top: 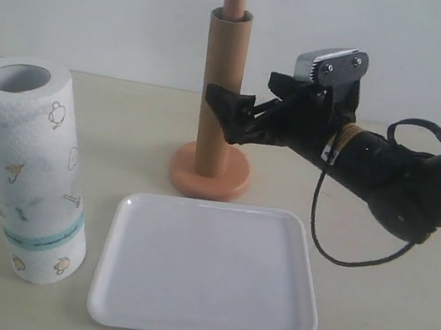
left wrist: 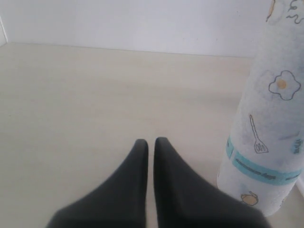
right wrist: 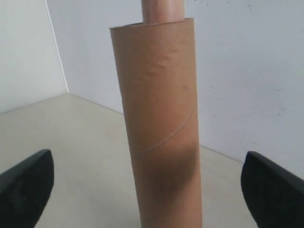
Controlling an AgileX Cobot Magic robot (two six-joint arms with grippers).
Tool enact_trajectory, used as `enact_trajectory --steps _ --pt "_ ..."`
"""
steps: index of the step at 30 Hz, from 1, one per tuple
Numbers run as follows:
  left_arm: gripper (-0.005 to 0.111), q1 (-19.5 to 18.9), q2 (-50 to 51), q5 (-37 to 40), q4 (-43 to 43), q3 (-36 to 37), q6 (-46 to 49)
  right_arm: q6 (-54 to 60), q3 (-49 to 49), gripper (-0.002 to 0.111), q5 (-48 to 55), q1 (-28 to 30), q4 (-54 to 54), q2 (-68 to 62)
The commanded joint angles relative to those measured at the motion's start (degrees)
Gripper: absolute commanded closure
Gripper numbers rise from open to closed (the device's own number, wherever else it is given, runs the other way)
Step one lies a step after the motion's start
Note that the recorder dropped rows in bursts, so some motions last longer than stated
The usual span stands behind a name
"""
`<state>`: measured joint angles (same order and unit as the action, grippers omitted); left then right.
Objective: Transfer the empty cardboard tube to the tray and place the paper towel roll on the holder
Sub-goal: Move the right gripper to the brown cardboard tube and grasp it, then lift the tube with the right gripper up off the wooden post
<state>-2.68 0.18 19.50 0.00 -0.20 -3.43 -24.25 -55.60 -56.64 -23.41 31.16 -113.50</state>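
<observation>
— What is hidden or cut off here?

— The holder (top: pixel 209 182) mostly. Its pole runs out of the top of the exterior view, and the cardboard tube (top: pixel 221 88) sleeved over it hides the rest down to the round base. The right wrist view cuts off the tube's foot and shows only a stub of pole above its rim. The left gripper (left wrist: pixel 150 142) appears only in its own wrist view, and the paper towel roll (top: pixel 27 174) is clipped there at the top and side.

— Where does the tube sit relative to the right gripper (top: pixel 227 117)?

— It stands upright on the holder's base, behind the tray (top: pixel 210 270), and the gripper reaches it from the right at about mid-height. The gripper is spread wide: its fingers (right wrist: pixel 26 190) sit at opposite edges of the wrist view with the tube between them, a clear gap on each side. Nothing is gripped.

— And the left one?

— Its two fingers are pressed almost together, holding nothing, well above the table (top: pixel 382 313). The roll stands just beside it, apart from the fingers.

— Where is the roll overall?

— On end at the table's left, leaning slightly, left of the tray.
</observation>
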Motion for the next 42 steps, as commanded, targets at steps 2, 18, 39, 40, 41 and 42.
enact_trajectory --steps 2,18,39,40,41,42 --pt "0.103 -0.13 -0.18 -0.17 -0.61 0.20 0.05 -2.20 -5.26 0.003 -0.04 -0.07 2.23 -3.10" --pt "0.103 -0.13 -0.18 -0.17 -0.61 0.20 0.05 -7.17 -18.85 0.026 8.07 -0.58 12.00 -8.48" --pt "0.103 -0.13 -0.18 -0.17 -0.61 0.20 0.05 -8.48 -18.84 0.108 14.47 -0.58 12.65 -8.48" --pt "0.103 -0.13 -0.18 -0.17 -0.61 0.20 0.05 -8.48 -18.84 0.108 14.37 -0.58 12.65 -8.36" --pt "0.103 -0.13 -0.18 -0.17 -0.61 0.20 0.05 -8.48 -18.84 0.108 14.24 -0.58 12.65 -8.24" --pt "0.103 -0.13 -0.18 -0.17 -0.61 0.20 0.05 -8.48 -18.84 0.108 14.00 -0.58 12.65 -7.97"
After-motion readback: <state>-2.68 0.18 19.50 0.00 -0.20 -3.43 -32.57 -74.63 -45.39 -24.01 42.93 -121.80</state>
